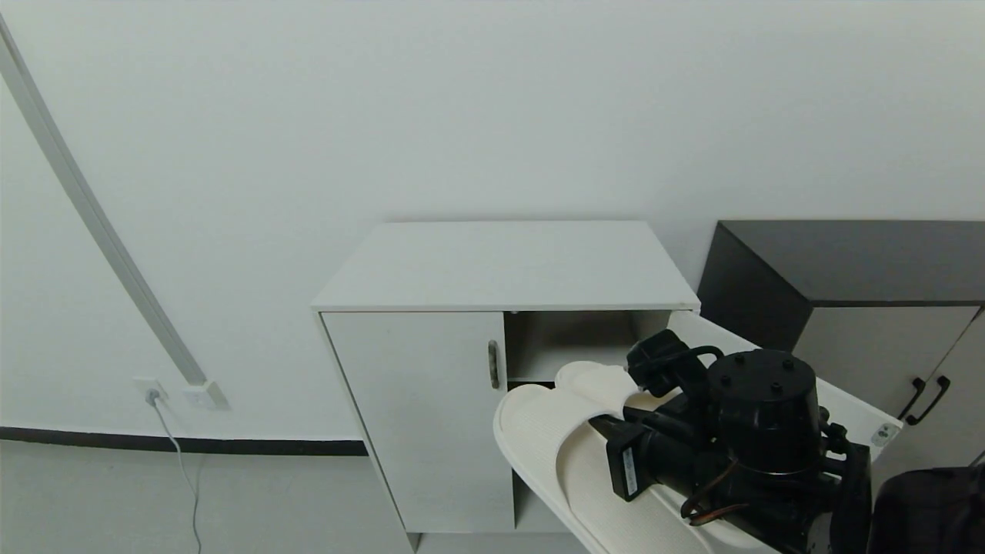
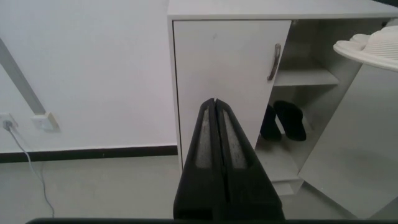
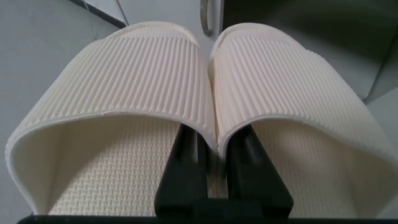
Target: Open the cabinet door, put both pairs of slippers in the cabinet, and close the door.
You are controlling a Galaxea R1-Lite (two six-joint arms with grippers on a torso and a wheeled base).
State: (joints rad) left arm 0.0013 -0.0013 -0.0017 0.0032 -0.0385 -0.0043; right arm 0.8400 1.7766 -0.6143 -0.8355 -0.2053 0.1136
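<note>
Wall trunking (image 1: 100, 223): a grey strip is run down the white wall on a slant at the far left, ending in a small box near the floor.
Socket (image 1: 150, 388): it is set just left of the trunking's lower end, and a pale cable (image 1: 185, 469) is plugged in and hangs to the floor.
Left end effector (image 2: 214, 102): the fingers are pressed flat together with nothing between them. It is held off the floor, well apart from the cabinet, and pointed at the closed left door.
Cabinet (image 1: 500, 265): a low white unit is stood against the far wall, with a flat top.
Left door (image 1: 419, 415): it is shut and carries a vertical metal handle (image 1: 493, 364) at its right edge.
Shelf (image 2: 308, 76): a white board is seen across the open right half, high up inside.
Dark slippers (image 2: 283, 121): a black pair is placed side by side under the shelf, on the lower level inside the cabinet.
Cream slippers (image 1: 539, 438): an off-white pair with ribbed uppers, textured insoles and open heels is held side by side in the air. The toes are turned towards the open right half, just in front of the shelf's edge and to the right of the handle.
Right end effector (image 3: 214, 155): one finger is slid into each slipper, and the two inner walls are clamped together between them.
Right door (image 1: 862, 408): it is swung out wide to the right, behind the right arm.
Dark cabinet (image 1: 846, 261): a black-topped unit with grey doors and black handles is stood at the far right, near the white one.
</note>
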